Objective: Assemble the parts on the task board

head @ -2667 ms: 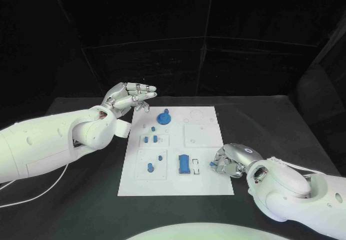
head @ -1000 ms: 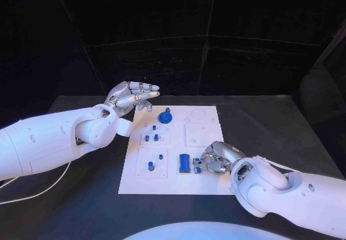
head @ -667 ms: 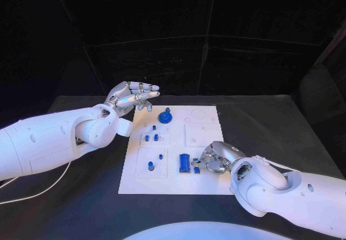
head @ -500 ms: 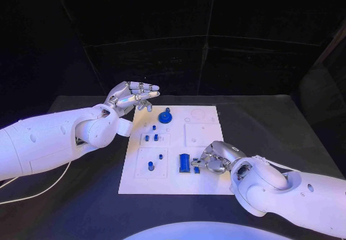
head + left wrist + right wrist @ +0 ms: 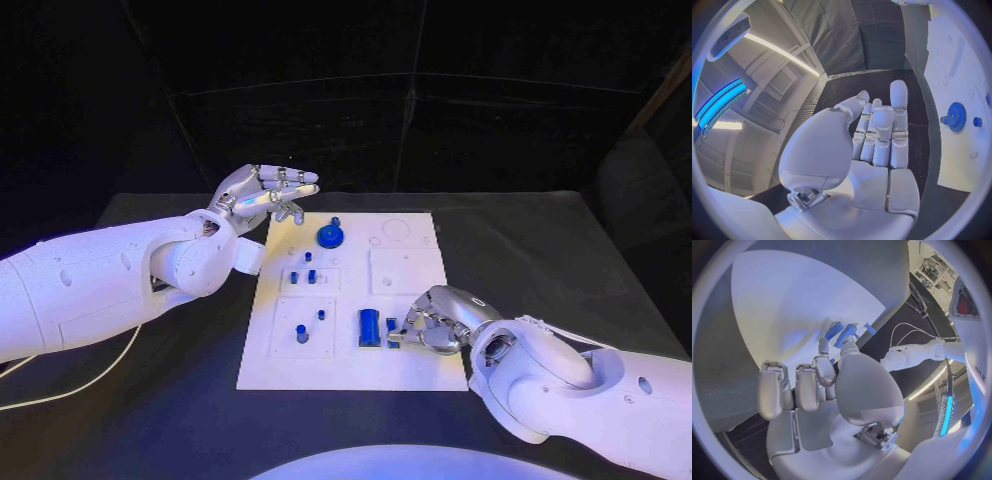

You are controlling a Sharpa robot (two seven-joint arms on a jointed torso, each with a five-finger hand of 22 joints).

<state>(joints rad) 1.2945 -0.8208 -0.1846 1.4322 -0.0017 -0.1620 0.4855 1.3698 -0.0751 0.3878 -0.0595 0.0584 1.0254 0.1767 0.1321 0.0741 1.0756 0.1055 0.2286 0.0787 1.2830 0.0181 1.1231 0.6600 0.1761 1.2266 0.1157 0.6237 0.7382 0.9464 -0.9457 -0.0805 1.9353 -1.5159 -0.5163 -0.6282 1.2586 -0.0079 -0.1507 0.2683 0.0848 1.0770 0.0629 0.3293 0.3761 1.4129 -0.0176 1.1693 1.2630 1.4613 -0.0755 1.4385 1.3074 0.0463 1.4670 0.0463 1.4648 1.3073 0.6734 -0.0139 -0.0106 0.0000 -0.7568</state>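
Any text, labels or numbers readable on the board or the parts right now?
None readable. The task board carries only faint outlines and circles, no legible writing. The blue parts, such as the gear, show no markings. Neither the left hand nor the right hand shows a label.

board (image 5: 411, 275) mid table (image 5: 577, 250) | L hand (image 5: 264, 195) behind-left | R hand (image 5: 440, 320) front-right edge
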